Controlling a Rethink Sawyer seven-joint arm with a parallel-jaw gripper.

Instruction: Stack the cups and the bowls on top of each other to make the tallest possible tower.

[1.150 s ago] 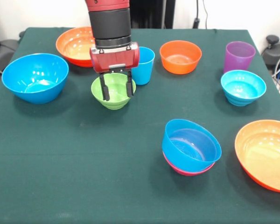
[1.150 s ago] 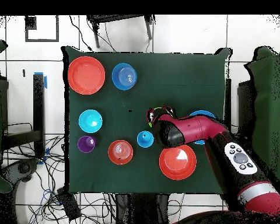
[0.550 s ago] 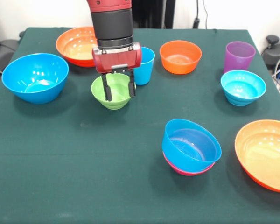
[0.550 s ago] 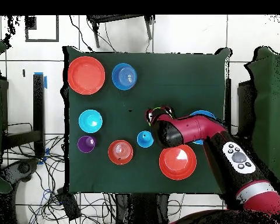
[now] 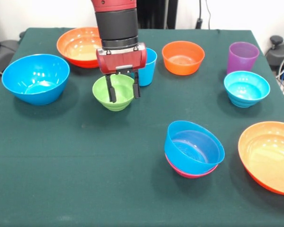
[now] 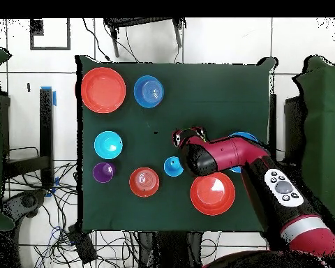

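table [image 5: 61, 156]: dark green cloth | floor [image 6: 219, 42]: white tiles | cables [image 6: 65, 230]: tangled beside table

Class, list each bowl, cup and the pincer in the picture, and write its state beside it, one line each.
Pincer: open, fingers astride the green bowl's right rim.
Green bowl: upright on the table.
Tower: blue bowl nested in a pink one.
Blue cup: upright, empty.
Purple cup: upright, empty.
Cyan bowl: upright, unstacked.
Big blue bowl: upright, unstacked.
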